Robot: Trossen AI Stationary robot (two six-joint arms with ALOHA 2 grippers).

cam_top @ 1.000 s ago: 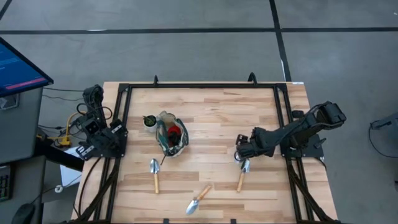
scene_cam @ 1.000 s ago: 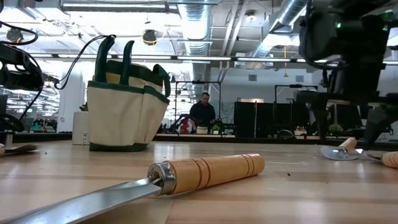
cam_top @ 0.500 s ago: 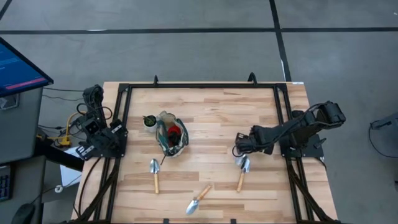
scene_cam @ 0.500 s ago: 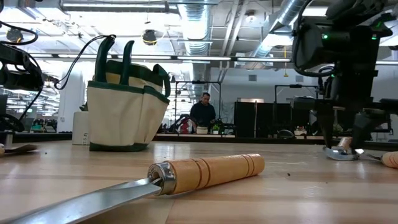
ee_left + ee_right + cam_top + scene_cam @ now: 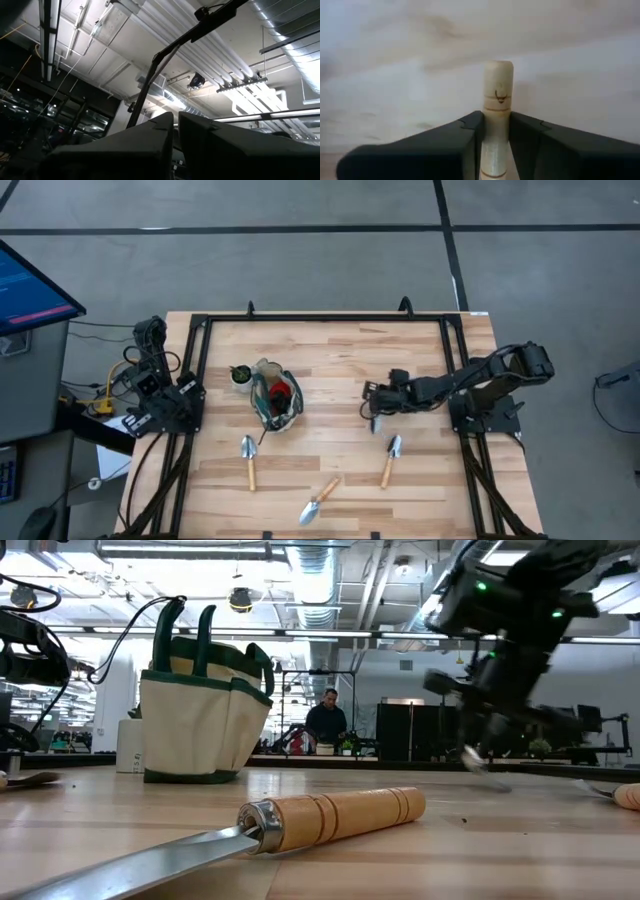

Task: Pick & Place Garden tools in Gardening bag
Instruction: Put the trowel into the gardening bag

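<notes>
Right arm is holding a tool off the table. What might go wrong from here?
1. The right end effector clamps the wooden-handled tool on its smooth round handle, metal end hanging below; it may swivel or slip in transit.
2. The gardening bag already holds a red-and-black tool; the incoming tool could snag the rim or tip the bag.
3. The small pot beside the bag might get knocked.
</notes>
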